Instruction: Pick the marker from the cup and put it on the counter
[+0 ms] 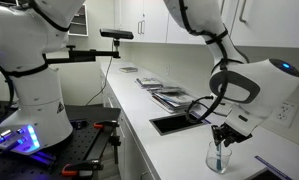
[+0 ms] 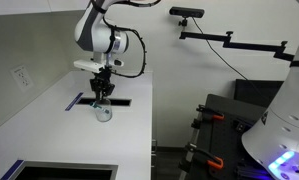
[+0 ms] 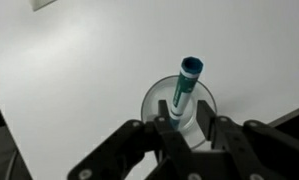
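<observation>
So the arm (image 1: 202, 24) is coming in from up high and bending down, and the big white wrist (image 1: 245, 86) is curling over so the gripper (image 1: 221, 141) is pointing down at a slight tilt. It's looking the same in both exterior views (image 2: 102, 95). In the wrist view the gripper (image 3: 187, 120) is showing its black jaws sitting close together with a narrow gap. Can't tell if they're actually squeezing.

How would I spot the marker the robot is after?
Find the long white counter and the clear cup near its dark recess, under the gripper. The marker stands inside: a short teal stick, the only thing in the cup.
</observation>
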### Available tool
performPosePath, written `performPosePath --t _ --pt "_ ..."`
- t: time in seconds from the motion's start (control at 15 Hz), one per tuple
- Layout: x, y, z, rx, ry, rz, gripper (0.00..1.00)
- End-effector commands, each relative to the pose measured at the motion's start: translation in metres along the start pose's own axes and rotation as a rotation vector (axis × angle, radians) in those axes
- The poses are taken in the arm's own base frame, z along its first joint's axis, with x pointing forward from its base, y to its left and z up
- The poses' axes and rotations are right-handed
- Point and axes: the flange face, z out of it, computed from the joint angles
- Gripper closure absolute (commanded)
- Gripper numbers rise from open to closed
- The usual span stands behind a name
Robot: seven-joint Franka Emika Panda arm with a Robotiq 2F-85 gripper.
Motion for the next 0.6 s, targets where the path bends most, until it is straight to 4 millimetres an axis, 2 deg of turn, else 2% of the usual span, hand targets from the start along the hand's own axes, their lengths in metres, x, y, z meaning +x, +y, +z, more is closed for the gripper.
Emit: performPosePath --t 0.0,0.13,0.27,0.53 --pt "0.002 -0.008 0.009 -0.036 -0.035 0.048 0.66" --pt "0.003 -0.010 0.014 -0.048 -0.043 0.059 0.61" --pt "0.006 -0.013 0.019 -0.048 -0.041 0.065 0.65" --pt "0.011 -0.018 0.029 -0.047 -0.042 0.084 0.64"
